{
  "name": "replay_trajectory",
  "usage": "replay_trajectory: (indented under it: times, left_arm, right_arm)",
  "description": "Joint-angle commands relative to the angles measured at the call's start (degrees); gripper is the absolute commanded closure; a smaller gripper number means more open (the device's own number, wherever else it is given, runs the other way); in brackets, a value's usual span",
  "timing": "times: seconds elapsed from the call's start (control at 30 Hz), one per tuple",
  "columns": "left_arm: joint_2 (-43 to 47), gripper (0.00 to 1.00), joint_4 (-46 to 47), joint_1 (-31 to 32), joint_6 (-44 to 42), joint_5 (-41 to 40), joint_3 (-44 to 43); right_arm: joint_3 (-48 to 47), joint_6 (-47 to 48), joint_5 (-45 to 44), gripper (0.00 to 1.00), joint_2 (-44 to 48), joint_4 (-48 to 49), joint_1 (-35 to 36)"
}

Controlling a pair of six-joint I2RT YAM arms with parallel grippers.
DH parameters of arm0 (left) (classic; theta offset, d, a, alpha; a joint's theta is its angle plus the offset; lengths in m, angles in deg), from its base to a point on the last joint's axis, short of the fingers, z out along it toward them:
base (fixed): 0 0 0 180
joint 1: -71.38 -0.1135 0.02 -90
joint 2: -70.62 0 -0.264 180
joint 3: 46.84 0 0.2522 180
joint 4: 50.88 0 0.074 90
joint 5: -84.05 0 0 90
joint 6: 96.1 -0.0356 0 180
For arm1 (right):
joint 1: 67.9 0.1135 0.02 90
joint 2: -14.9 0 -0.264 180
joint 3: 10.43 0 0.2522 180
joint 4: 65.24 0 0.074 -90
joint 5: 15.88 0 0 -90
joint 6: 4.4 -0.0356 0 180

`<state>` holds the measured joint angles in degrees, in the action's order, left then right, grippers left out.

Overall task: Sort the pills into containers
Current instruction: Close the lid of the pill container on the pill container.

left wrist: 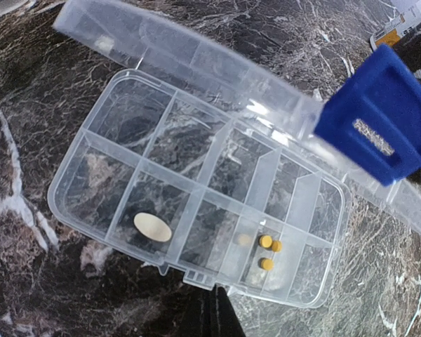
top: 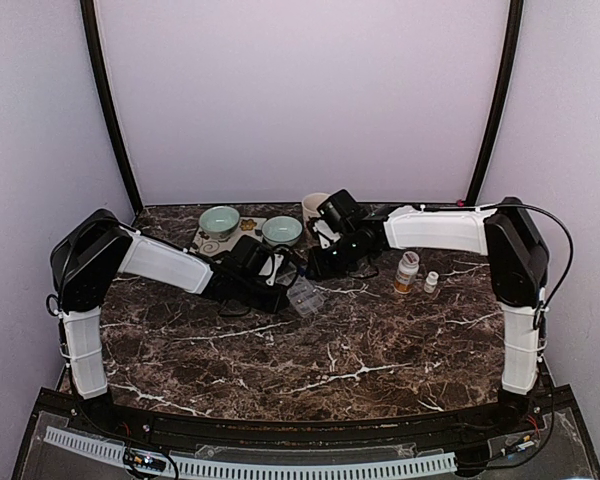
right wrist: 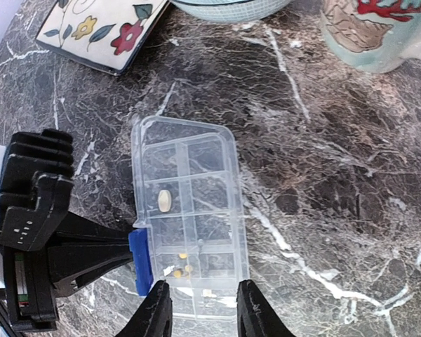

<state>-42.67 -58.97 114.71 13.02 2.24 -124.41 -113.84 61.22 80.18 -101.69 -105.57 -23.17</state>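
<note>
The clear organiser box (left wrist: 196,189) lies on the marble with its lid (left wrist: 196,60) folded back. One near compartment holds a beige oval pill (left wrist: 152,227). Three small yellow pills (left wrist: 266,242) lie in another compartment further along the same row. My left gripper (left wrist: 209,309) is shut, its tip against the box's front tab. In the right wrist view the left gripper (right wrist: 140,261) shows a blue tip at the box's (right wrist: 186,210) left edge. My right gripper (right wrist: 203,286) hovers open over the box's near end, nothing between its fingers. One blue-faced right finger (left wrist: 379,116) hangs above the lid.
Two pale green bowls (top: 220,220) (top: 282,231) and a flowered tile (top: 212,242) stand behind the box (top: 305,298). A mug (top: 315,205) is further back. An amber pill bottle (top: 407,271) and a small white bottle (top: 431,282) stand to the right.
</note>
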Motion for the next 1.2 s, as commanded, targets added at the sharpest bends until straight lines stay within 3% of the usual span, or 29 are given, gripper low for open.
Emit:
replay_trajectory:
  times: [0.0, 0.6, 1.17]
  left_arm:
    - [2.13, 1.0, -0.24, -0.18, 1.02, 0.65, 0.88]
    - [9.93, 1.0, -1.31, -0.14, 3.22, -2.52, 10.12]
    - [12.24, 0.98, -3.48, -0.33, 3.19, -8.23, 5.82]
  right_arm:
    - [-1.91, -0.74, 0.78, 0.67, -1.75, 1.1, 1.48]
    - [-1.95, -1.17, -0.04, 0.67, -6.83, 2.18, 4.02]
    - [-6.62, 1.01, -8.27, 0.64, -8.92, -3.19, 5.15]
